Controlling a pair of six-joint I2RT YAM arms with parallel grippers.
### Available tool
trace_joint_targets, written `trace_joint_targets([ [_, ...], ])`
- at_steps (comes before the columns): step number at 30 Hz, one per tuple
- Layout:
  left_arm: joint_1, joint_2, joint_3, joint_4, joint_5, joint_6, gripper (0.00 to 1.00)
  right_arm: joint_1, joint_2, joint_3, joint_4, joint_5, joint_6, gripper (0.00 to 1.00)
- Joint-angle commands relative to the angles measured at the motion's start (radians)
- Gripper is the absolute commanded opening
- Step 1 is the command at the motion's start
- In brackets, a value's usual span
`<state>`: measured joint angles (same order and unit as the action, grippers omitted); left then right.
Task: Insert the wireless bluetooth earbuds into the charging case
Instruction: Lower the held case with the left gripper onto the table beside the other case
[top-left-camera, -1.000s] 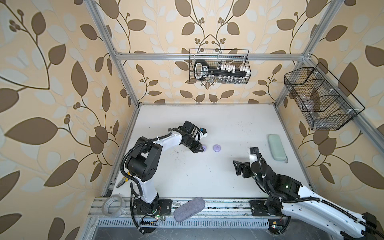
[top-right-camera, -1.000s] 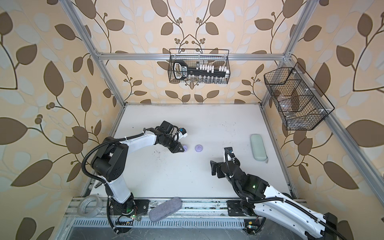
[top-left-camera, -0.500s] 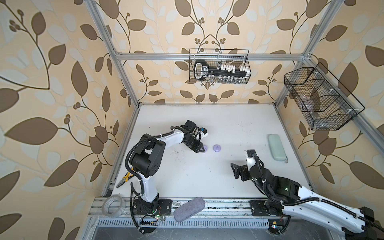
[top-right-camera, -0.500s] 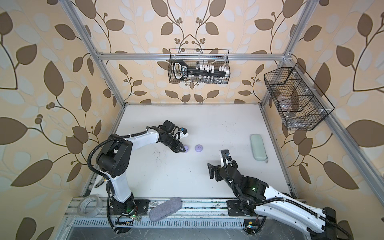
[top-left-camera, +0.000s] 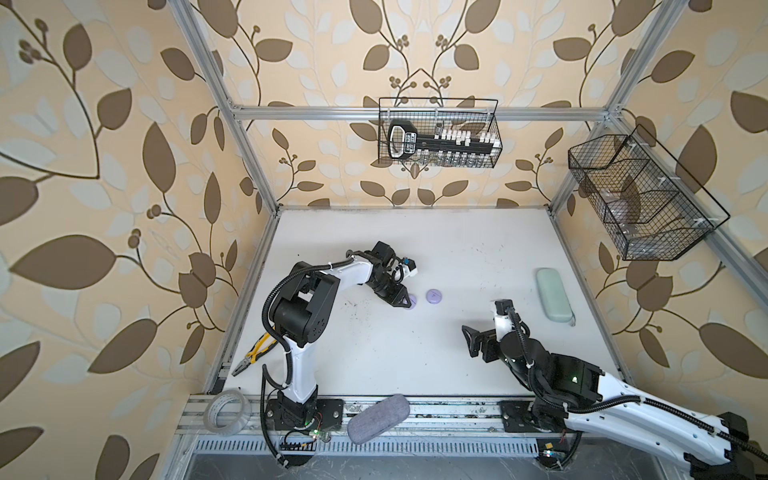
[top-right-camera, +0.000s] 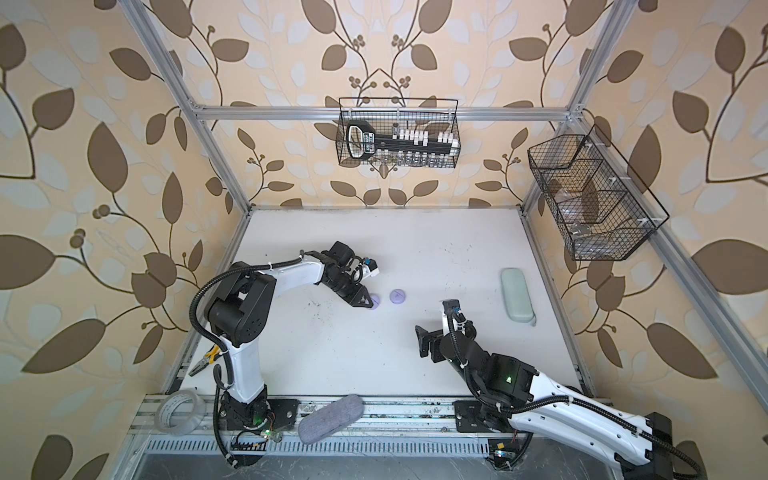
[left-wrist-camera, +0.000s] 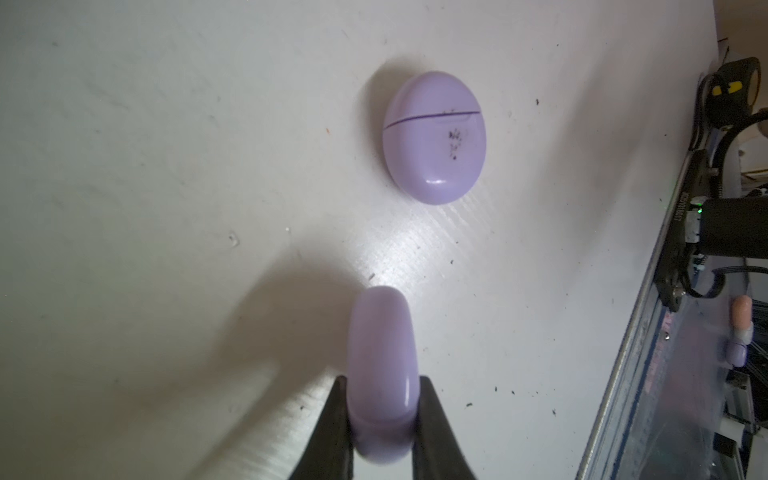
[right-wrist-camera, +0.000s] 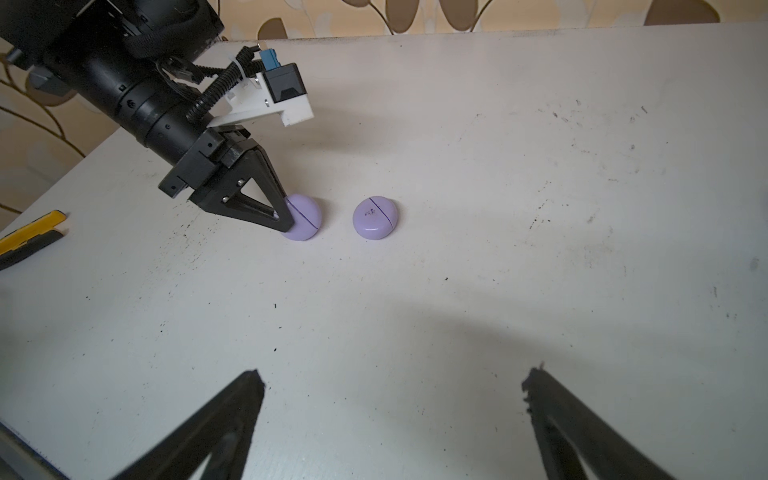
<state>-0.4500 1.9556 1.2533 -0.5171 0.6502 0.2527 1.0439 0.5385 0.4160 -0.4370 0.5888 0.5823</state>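
Scuffed white table (top-left-camera: 457, 249) inside leaf-papered walls (top-left-camera: 104, 208): the left gripper (left-wrist-camera: 381, 386) pinches one lavender charging case (left-wrist-camera: 380, 332) edge-up (lid shut). A second lavender case (right-wrist-camera: 376, 217) lies flat just beside it. Well apart to the right, the right gripper (right-wrist-camera: 395, 376) hangs spread wide, holding nothing.

readable text: none | black bracket (left-wrist-camera: 679, 232) by table edge: row of white digits, too blurred to read | black tool (top-left-camera: 419, 143) in wire basket (top-left-camera: 438, 99): pale label, too small to read | lying lavender case (left-wrist-camera: 434, 143): dark marks, no legible letters
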Motion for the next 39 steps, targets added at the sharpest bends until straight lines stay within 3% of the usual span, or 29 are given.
trace_joint_targets([
  [1, 0.01, 0.022, 0.044, -0.055, 0.059, 0.01, 0.11, 0.016, -0.011, -0.008, 0.01, 0.031, -0.009, 1.0],
  [13, 0.054, 0.068, 0.073, -0.111, 0.152, 0.008, 0.2, 0.057, -0.02, -0.011, 0.015, 0.059, -0.013, 1.0],
  [24, 0.066, 0.127, 0.129, -0.164, 0.17, 0.008, 0.41, 0.068, -0.015, -0.011, 0.015, 0.069, -0.012, 1.0],
  [39, 0.094, 0.128, 0.132, -0.152, 0.166, -0.021, 0.45, 0.074, -0.012, -0.01, 0.018, 0.071, -0.015, 1.0],
])
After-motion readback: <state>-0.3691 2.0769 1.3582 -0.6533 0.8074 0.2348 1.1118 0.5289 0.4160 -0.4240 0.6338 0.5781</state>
